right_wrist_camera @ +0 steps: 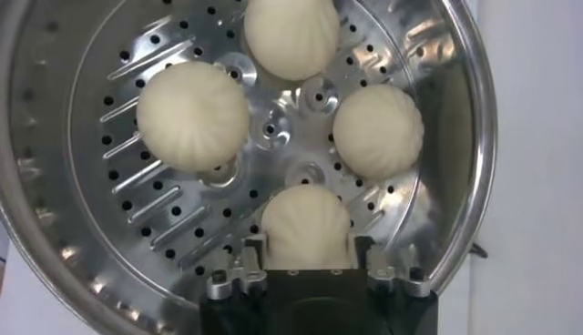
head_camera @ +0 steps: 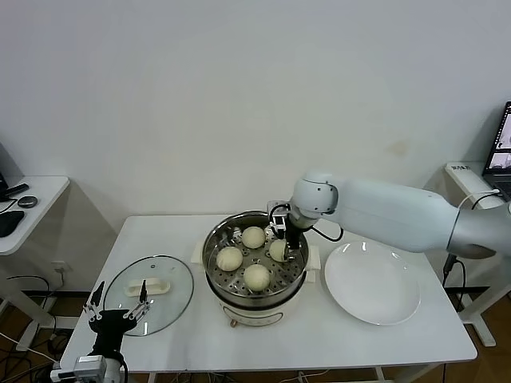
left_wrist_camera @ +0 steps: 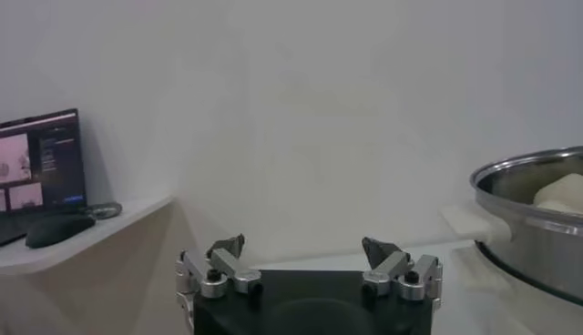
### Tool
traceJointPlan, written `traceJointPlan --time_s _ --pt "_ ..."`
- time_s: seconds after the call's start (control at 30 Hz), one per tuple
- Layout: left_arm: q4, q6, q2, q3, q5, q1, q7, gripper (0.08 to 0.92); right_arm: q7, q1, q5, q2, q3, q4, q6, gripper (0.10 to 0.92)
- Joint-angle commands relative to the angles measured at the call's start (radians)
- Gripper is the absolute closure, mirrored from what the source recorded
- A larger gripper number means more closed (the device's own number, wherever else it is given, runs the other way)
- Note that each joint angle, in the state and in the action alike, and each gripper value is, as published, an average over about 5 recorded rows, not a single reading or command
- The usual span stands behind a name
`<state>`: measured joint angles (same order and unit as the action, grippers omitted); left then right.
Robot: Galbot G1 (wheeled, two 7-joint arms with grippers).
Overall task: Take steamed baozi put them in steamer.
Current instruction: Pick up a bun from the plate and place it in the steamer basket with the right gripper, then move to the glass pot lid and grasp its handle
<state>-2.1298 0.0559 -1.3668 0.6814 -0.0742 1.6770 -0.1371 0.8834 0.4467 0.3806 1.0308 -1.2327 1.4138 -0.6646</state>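
Four cream-white round dough buns (right_wrist_camera: 306,226) are seated on the shiny perforated steel steamer (right_wrist_camera: 109,228) tray. The right gripper (right_wrist_camera: 306,264) is parted around one bun; grip cannot be confirmed. The left gripper (left_wrist_camera: 305,259) is parked open.

The round, shiny stainless-steel steamer (right_wrist_camera: 118,264) gleams, its perforated tray glossy; just ahead of the right gripper (right_wrist_camera: 306,264), four cream-white dough buns (right_wrist_camera: 193,115) look smooth and matt.

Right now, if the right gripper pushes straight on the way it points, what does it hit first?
The baozi sitting between its jaws, then the steamer's perforated tray beneath. Right gripper points down into the steamer; the remaining gap is unclear.
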Motion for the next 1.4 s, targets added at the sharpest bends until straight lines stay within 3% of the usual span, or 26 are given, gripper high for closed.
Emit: traceJointPlan --time_s 0.03,0.2,0.33,0.5,0.67,0.87,1.07,1.27,1.4 --pt "0.003 0.001 0.002 -0.002 0.001 -0.005 0.001 0.177 -0.015 0.049 0.041 -0.083 0.039 0.109 -0.018 0.266" --pt "0.004 0.001 0.003 -0.003 0.000 -0.007 0.000 0.177 -0.089 0.009 0.089 -0.187 0.142 0.220 -0.029 0.206" --pt "0.006 0.000 0.005 -0.002 0.000 -0.006 0.001 0.177 -0.255 -0.122 0.137 -0.293 0.287 0.304 0.031 0.203" --pt "0.010 -0.012 0.004 0.003 0.002 -0.007 0.001 0.177 -0.575 -0.514 0.203 -0.433 0.596 0.417 0.154 0.203" --pt "0.011 -0.024 0.002 0.005 0.005 -0.005 0.004 0.177 -0.711 -1.025 0.060 -0.477 0.989 0.469 0.383 0.203" --pt "0.012 -0.050 -0.009 -0.015 0.019 -0.005 0.006 0.177 -0.712 -1.544 -0.250 -0.264 1.425 0.432 0.694 0.203" --pt "0.021 -0.096 -0.015 -0.038 0.046 -0.006 0.002 0.177 -0.654 -1.797 -0.485 0.042 1.719 0.398 0.989 0.203" --pt "0.032 -0.141 -0.009 -0.059 0.140 0.000 -0.028 0.177 -0.609 -1.897 -0.525 0.325 1.942 0.430 1.140 0.203" --pt "0.057 -0.189 0.006 -0.062 0.276 0.012 -0.087 0.177 -0.618 -1.957 -0.443 0.408 2.035 0.469 1.181 0.203"
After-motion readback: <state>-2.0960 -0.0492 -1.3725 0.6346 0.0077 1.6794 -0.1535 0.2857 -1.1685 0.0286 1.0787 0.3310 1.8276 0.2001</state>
